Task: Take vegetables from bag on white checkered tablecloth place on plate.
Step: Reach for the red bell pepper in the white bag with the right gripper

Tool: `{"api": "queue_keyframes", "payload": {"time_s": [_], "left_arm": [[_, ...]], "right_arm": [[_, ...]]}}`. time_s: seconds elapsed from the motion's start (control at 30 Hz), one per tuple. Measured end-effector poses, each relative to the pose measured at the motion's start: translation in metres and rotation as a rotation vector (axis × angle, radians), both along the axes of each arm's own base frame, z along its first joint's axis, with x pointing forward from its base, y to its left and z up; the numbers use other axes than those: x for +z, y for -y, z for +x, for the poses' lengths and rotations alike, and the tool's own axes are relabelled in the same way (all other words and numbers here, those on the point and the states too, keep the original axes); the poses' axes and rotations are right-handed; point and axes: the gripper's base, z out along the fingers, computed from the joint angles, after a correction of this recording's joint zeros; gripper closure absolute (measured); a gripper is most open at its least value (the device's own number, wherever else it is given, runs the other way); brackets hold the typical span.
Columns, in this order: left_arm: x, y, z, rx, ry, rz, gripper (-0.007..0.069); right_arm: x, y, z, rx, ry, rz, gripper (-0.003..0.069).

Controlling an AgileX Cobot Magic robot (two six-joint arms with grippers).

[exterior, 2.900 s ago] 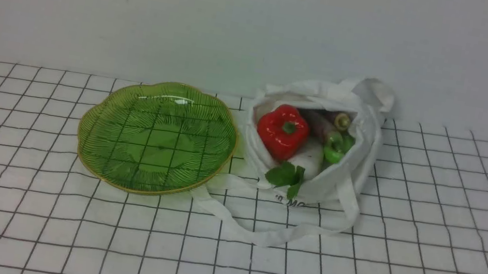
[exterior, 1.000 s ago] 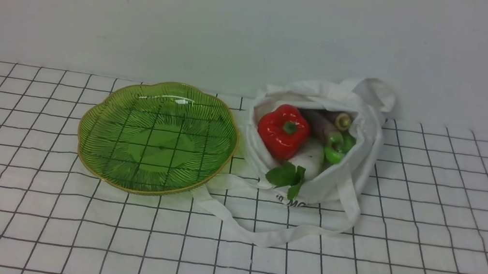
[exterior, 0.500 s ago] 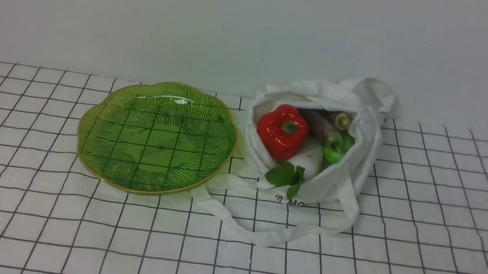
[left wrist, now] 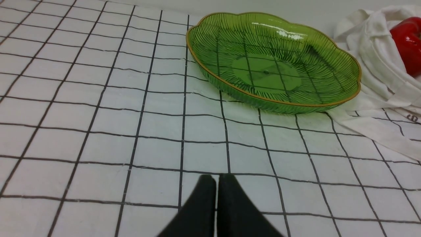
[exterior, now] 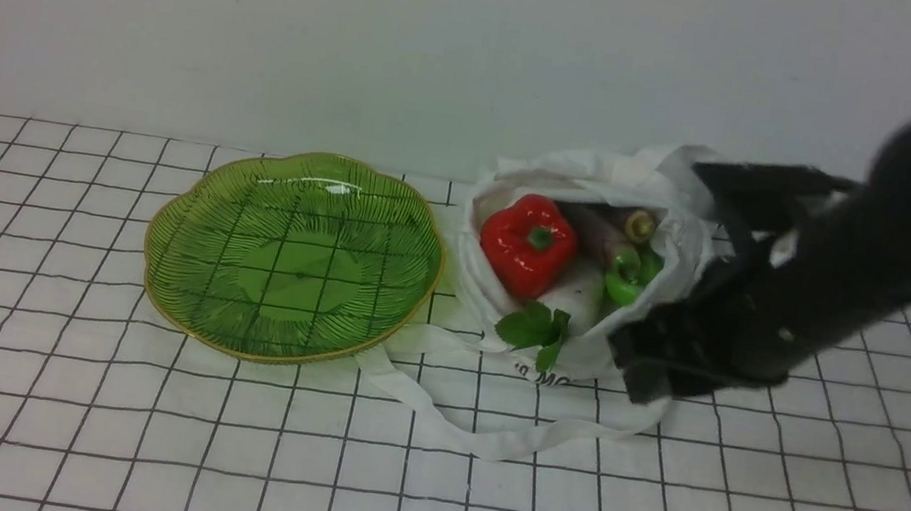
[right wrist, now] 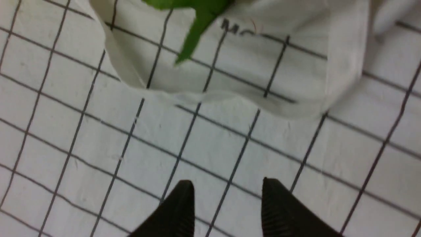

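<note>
The white bag (exterior: 660,233) lies open on the tablecloth (exterior: 118,422), holding the vegetables: a red bell pepper (exterior: 528,244), a small green pepper (exterior: 627,278), a white radish (exterior: 575,297) with leaves (exterior: 534,327), and a dark root (exterior: 605,232). The green plate (exterior: 168,283) sits left of the bag with nothing on it. My right gripper (exterior: 644,379) hangs low at the bag's front right corner. In the right wrist view that gripper (right wrist: 227,184) is open over bare cloth, with the radish leaf (right wrist: 197,29) and bag beyond it. My left gripper (left wrist: 215,177) is shut, short of the plate (left wrist: 204,70).
The bag's long strap (exterior: 499,441) loops out over the cloth in front of it, close to my right gripper. A plain wall (exterior: 363,31) stands just behind plate and bag. Checkered cloth runs to the front and both sides.
My right arm has swung in from the right edge to the bag's front right corner, and its jaws have parted. Plate, bag and vegetables have not moved.
</note>
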Motion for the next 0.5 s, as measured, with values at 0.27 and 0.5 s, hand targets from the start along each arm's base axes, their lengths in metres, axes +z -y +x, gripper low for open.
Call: {"api": "queue_keyframes", "payload": {"time_s": [0.27,0.5], "left_arm": [[0.000,0.000,0.000,0.000,0.000,0.000,0.0632],[0.000,0.000,0.000,0.000,0.000,0.000,0.0632]], "right_arm": [[0.009,-0.062,0.081,0.083,0.170,-0.096,0.0109],[-0.023,-0.087,0.130,0.028,0.174,-0.129,-0.0029]]}}
